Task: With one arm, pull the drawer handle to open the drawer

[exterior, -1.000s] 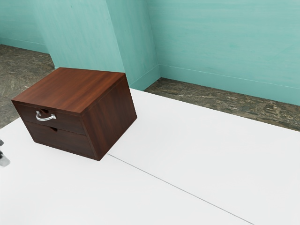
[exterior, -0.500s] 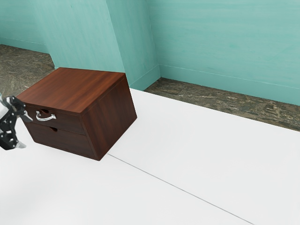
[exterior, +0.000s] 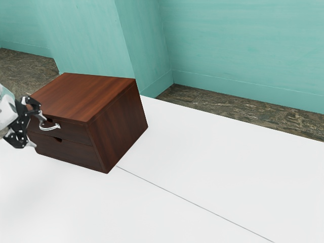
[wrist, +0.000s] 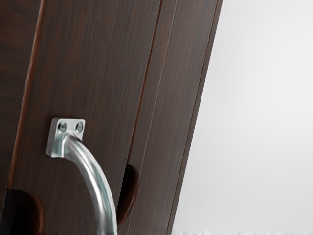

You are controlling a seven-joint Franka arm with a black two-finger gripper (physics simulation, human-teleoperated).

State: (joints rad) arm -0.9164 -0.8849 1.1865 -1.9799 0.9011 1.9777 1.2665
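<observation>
The gripper (exterior: 34,130) is spread wide and grasps nothing. Its upper finger (exterior: 36,112) reaches the end of the handle (exterior: 49,126), though I cannot tell if they touch. The handle sits on the shut top drawer (exterior: 68,131) of the cabinet (exterior: 86,96).

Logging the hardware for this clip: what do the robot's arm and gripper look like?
The gripper is black and angular, its two fingers dotted with small pale spots, perhaps screws. Behind it the arm is white and rounded. No cables or markings can be made out.
</observation>
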